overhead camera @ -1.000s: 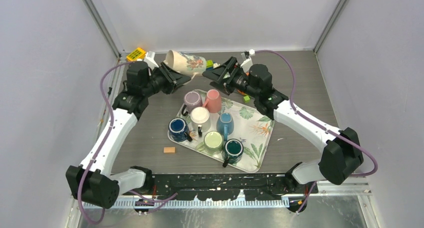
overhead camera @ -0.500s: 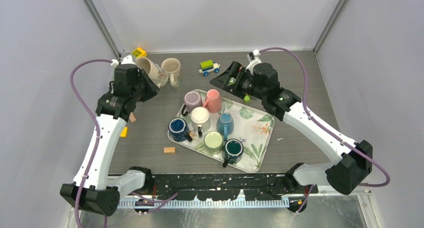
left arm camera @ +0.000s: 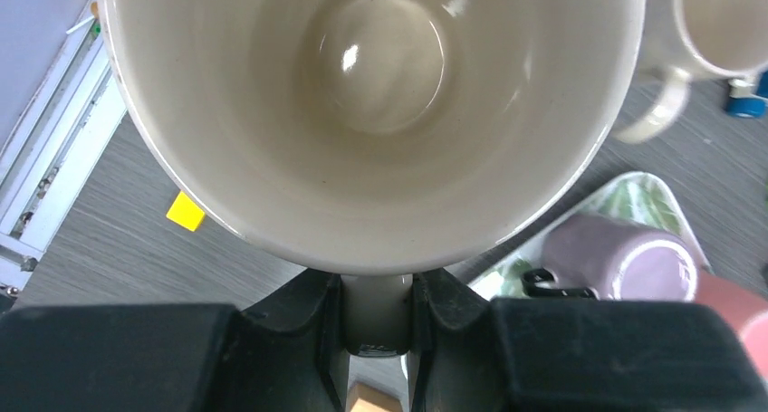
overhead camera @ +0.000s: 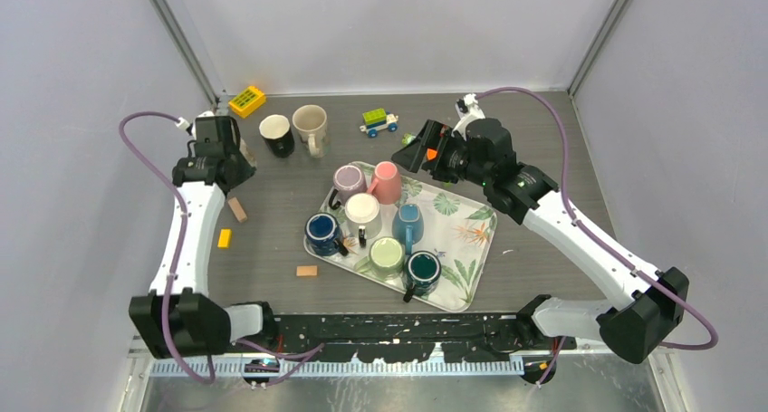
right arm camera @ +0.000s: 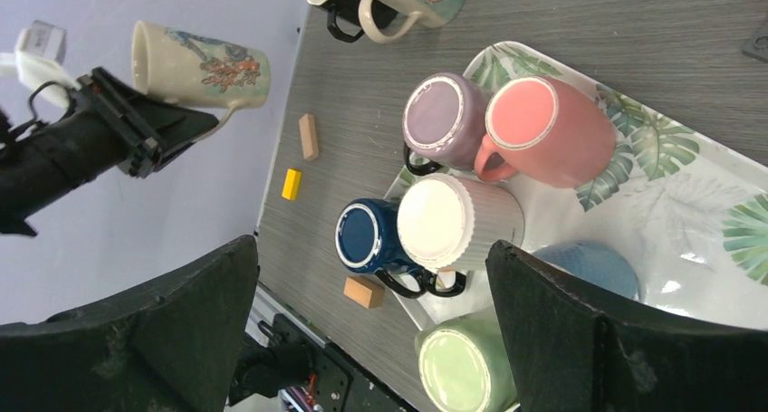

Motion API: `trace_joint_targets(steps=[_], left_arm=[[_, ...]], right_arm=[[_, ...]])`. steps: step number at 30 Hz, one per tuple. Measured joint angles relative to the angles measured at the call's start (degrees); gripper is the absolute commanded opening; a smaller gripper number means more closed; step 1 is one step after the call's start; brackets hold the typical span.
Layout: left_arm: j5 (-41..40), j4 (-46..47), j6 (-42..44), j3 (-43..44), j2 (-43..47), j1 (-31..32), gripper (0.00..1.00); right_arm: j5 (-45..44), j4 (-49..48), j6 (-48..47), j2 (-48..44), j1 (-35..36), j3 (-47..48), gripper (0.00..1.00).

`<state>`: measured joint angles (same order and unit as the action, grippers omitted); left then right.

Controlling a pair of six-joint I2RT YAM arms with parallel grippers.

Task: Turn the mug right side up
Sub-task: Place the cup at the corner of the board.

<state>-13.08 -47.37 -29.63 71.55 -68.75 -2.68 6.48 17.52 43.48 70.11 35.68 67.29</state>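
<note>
Left wrist view, closest thing first: left gripper (left arm camera: 376, 332) pinching the handle (left arm camera: 377, 312) of the cream mug (left arm camera: 362, 113), fingers pressed onto it from both sides, open mouth facing the lens, inside bare and glossy. Seen from right wrist view as lying sideways in the air by the left edge of the table (right arm camera: 580, 32), well apart from the leaf-print tray (right arm camera: 688, 204), flower print on the wall. Judged only partway turned, not yet mouth-up and not set down. Gripped by the handle probably for rolling the rim upward with 1 wrist turn, without touching the body. Further out on top view: wooden block (overhead camera: 307, 271) near the front, then the tray packed with 7 mugs, at least 5 showing bases in right wrist view, likely left upside down for later turns. Right gripper (right arm camera: 369, 253) spread wide, holding nothing, hovering near the tray's far edge, probably parked clear of the action. Beyond that, black mug (overhead camera: 276, 133) and tan mug (overhead camera: 310, 122) standing mouth-up side by side, likely the drop zone for finished ones. Farthest back: toy car (overhead camera: 379, 120) and yellow brick (overhead camera: 246, 100) by the rear wall. No brand, label or readable writing anywhere; tiny mark under the handle too blurred to read.
</note>
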Motion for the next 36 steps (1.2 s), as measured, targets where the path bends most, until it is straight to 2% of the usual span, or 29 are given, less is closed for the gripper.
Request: trace_joint_targets(steps=[17,29,32,36], left_arm=[[-2.40,15.69,0.74,-2.38,-19.67,-1.68,0.00],[-1.14,18.36,3.13,-1.18,-27.61,-2.58,0.01],[-0.11,18.64,3.13,-0.13,-28.52,-2.82,0.09],[0.92,18.80,3.10,0.59,-29.05,-2.97,0.25]], right_arm=[[-3.39,4.90,-4.28,-2.36,0.00,0.00,1.00],[-5.09,6.82,-6.34,-2.97,0.00,0.00,1.00],[-4.94,7.48,-6.56,-2.82,0.00,0.35,1.00],[-4.90,7.87,-7.02,-2.08,0.00,1.14,1.00]])
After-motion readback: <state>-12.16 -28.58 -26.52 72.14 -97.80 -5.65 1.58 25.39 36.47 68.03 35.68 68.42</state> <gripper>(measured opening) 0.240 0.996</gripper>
